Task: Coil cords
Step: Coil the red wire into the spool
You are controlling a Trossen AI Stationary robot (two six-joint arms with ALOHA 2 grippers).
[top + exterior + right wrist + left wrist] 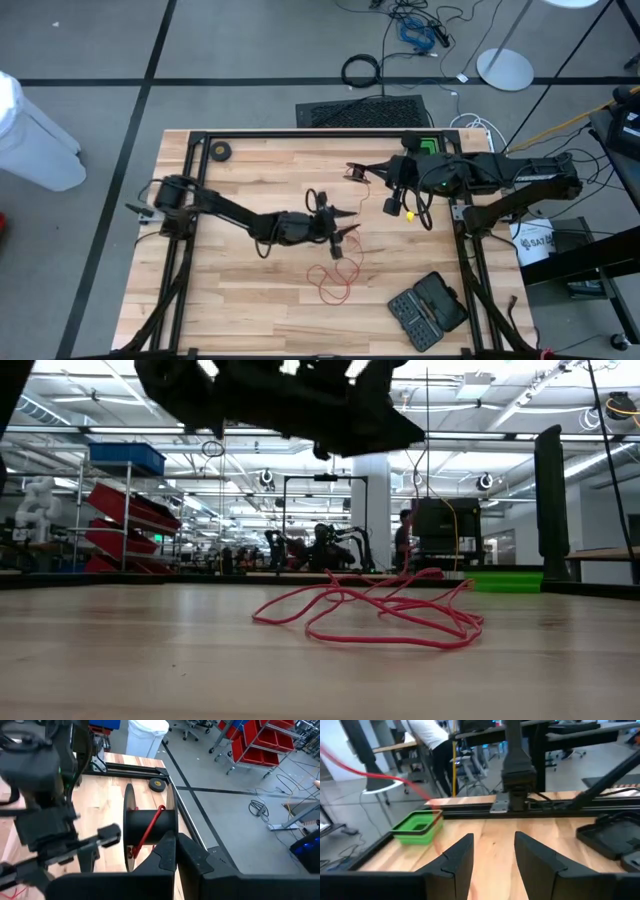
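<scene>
right pincer point(175, 851) closed on black reel point(150, 832), held up beyond the red cord's heap | left pincer point(492, 852) fingers apart, empty, over the heap | red cord point(333, 275) loose on worktop point(240, 290), one strand rising to reel | judged light, limp, tangle-prone; grasp a strand | no single long axis; reel axle level

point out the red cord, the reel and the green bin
red cord point(400, 622), low view, loose tangle on the table
reel point(150, 837), right wrist view, black hub
green bin point(418, 827), left wrist view, rim
</scene>
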